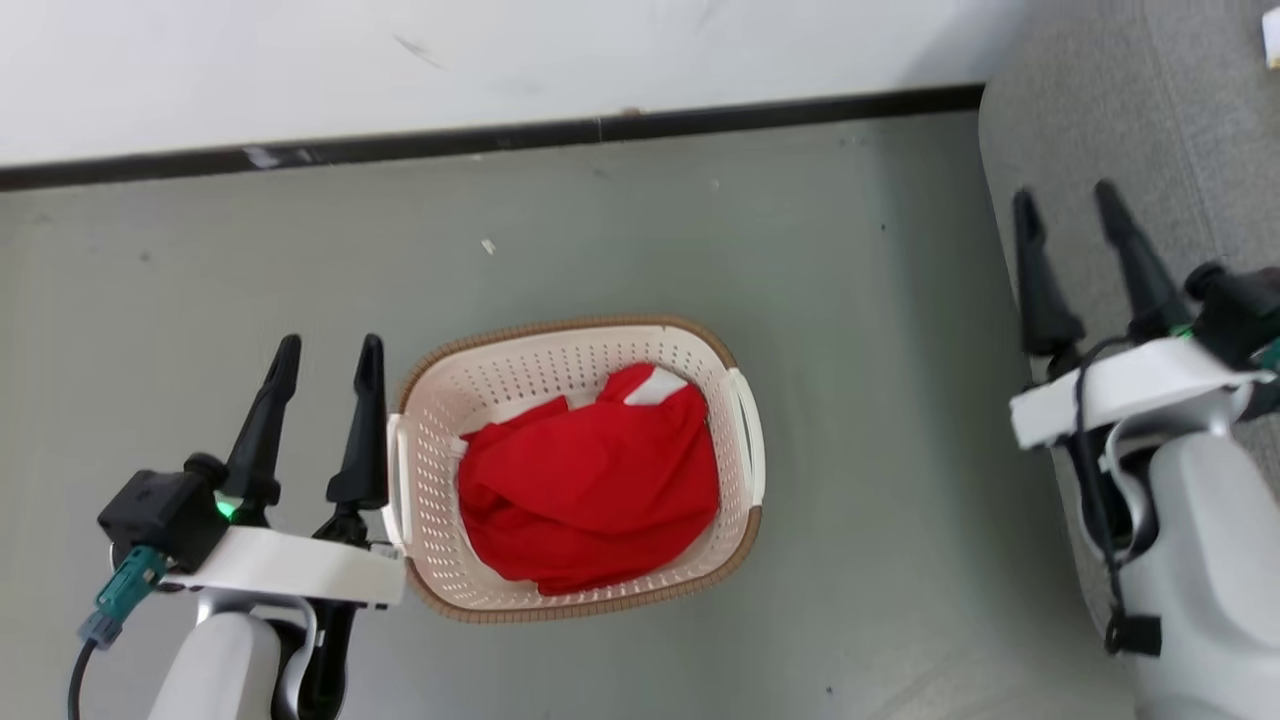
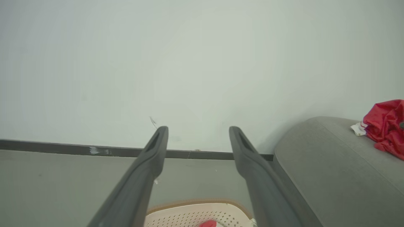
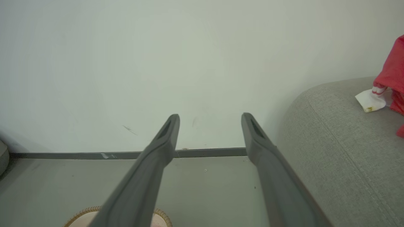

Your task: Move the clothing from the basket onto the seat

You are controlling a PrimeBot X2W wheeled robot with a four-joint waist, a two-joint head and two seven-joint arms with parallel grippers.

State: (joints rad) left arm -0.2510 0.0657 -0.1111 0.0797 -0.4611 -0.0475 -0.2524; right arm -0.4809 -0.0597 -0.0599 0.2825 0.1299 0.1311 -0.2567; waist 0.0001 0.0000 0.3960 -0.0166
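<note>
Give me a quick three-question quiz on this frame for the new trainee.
1. True or false: the left gripper is holding the red garment that lies in the laundry basket.
2. Pick one: the second red garment, the one with a white part, lies A) in the laundry basket, B) on the grey sofa, C) in the left gripper.
3. Fill in: the right gripper has its jaws ____.

Key
1. False. The left gripper is open beside the basket, clear of the cloth.
2. B.
3. open, with nothing between them.
</note>
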